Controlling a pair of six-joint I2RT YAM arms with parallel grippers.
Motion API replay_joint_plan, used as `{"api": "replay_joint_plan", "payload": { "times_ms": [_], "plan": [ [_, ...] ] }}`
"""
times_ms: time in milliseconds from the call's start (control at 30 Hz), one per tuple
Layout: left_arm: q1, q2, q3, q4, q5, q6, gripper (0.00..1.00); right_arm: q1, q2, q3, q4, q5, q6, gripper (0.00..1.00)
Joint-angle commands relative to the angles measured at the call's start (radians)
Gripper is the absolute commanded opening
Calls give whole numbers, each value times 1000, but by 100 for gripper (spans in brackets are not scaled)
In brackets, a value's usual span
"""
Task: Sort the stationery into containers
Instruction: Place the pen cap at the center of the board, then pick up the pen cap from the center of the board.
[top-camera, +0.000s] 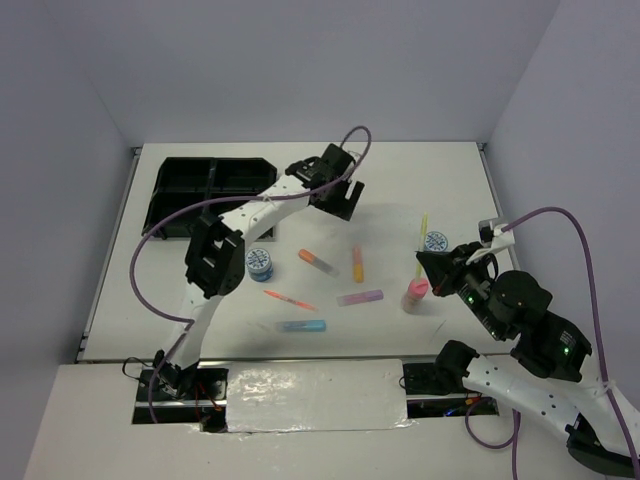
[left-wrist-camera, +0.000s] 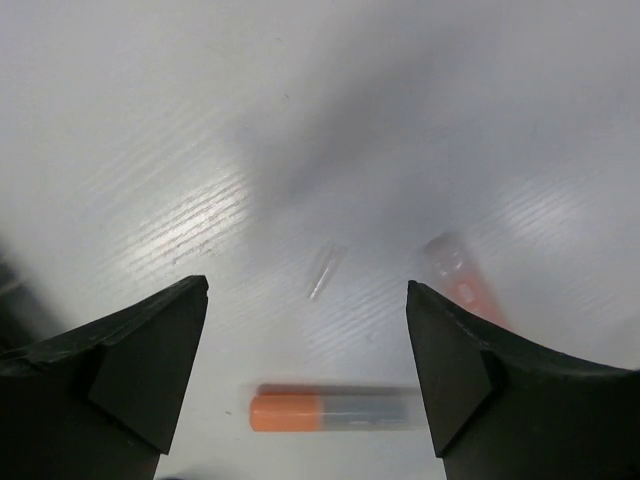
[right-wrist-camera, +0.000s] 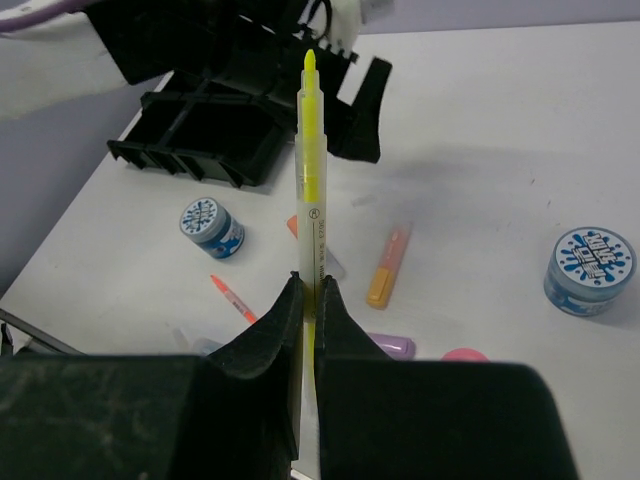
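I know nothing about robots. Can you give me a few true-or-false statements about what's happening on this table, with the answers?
1. The right gripper holds a yellow pen. True.
2. The left gripper is shut on a highlighter. False: it is open and holds nothing.
3. Both blue jars are inside the tray. False: both lie on the table, outside it.
4. The blue highlighter lies on the table. True.

Left arm before the tray
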Motion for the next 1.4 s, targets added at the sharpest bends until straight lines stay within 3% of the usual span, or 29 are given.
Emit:
{"api": "replay_joint_plan", "payload": {
  "times_ms": [0,33,167,300,433,533,667,933,1367],
  "plan": [
    [16,-121,-28,3,-118,-423,93,-2,-12,7,11,-5,-8,0],
    [16,-133,-56,-32,-145,-621,93,-2,-12,7,15,-4,-6,0],
    [-59,-221,-214,-144,-361,-1178,93,-3,-15,14,21,-13,3,0],
    [-96,-238,-231,-322,-409,-1535,93,-2,-29,24,9,-28,9,0],
    [-99,-207,-191,-353,-382,-1695,85,-2,-47,22,2,-33,8,0],
    [-70,-143,-99,-371,-334,-1747,77,-2,-49,28,2,-48,4,0],
    [-33,-36,18,-439,-288,-1792,78,-3,-36,53,-8,-65,-6,0],
    [13,15,18,-374,-258,-1826,79,-2,-16,76,-14,-107,-40,0],
    [-12,107,15,-324,-212,-1875,79,0,-49,37,-26,-121,-60,0]
  ]
}}
